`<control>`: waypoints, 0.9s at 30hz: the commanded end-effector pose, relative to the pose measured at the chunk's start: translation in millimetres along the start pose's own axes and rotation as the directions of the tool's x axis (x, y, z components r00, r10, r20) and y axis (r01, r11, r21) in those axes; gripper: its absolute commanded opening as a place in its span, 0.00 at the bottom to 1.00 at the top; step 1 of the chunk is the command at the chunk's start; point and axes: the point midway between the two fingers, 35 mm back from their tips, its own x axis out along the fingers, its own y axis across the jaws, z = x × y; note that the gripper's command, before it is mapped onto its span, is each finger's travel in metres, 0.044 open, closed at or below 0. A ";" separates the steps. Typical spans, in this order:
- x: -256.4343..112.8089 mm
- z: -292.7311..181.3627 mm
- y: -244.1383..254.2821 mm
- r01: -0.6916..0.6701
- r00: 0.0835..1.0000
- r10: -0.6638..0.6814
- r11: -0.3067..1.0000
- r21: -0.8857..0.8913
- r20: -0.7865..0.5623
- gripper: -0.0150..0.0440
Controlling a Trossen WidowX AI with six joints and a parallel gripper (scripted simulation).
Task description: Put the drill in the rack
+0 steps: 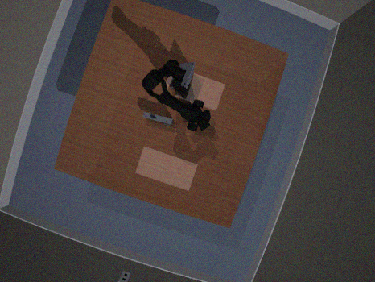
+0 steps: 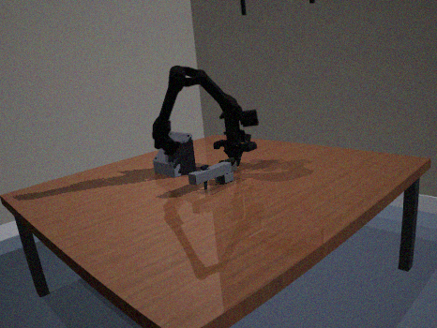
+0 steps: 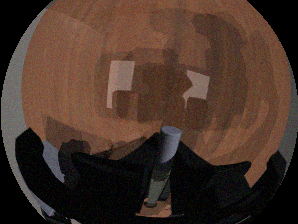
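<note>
My gripper (image 2: 237, 163) (image 3: 163, 137) points down and is shut on a slim upright cylinder (image 3: 170, 142). Its end is blue-grey and its lower part greenish; whether it is the drill or the key I cannot tell. In the top view the fingertips are hidden under the arm. A long grey bar (image 1: 165, 119) (image 2: 202, 175) stands just beside the gripper, raised over the table. A dark knob (image 1: 153, 117) (image 2: 204, 167) shows on its top, and a thin dark pin (image 2: 205, 186) shows below it. A grey block (image 2: 227, 178) is under its right end in the exterior view. I cannot make out the rack.
A grey angled bracket (image 1: 188, 74) (image 2: 188, 150) stands at the arm's base, behind the bar. The wooden table (image 1: 241, 161) (image 2: 291, 225) carries pale rectangular patches, one (image 1: 166, 168) in front of the bar and one (image 1: 213, 93) beside the bracket. The arm casts dark shadows.
</note>
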 end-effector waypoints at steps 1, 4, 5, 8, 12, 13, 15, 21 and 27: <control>5.6 -6.0 -0.1 -0.008 1.000 0.008 1.000 0.006 -0.015 0.25; 5.6 -6.0 -0.1 -0.008 1.000 0.008 1.000 0.006 -0.015 0.25; 5.6 -6.0 -0.1 -0.008 1.000 0.008 1.000 0.006 -0.015 0.25; 0.0 0.0 0.0 0.000 1.000 0.000 1.000 0.000 0.000 0.39; 0.0 0.0 0.0 0.000 1.000 0.000 1.000 0.000 0.000 0.57; 0.0 0.0 0.0 0.000 1.000 0.000 1.000 0.000 0.000 0.61; 0.0 0.0 0.0 0.000 1.000 0.000 1.000 0.000 0.000 0.70; 0.0 0.0 0.0 0.000 1.000 0.000 1.000 0.000 0.000 0.97; -22.5 -0.9 1.0 -0.008 1.000 0.008 1.000 0.005 -0.013 1.00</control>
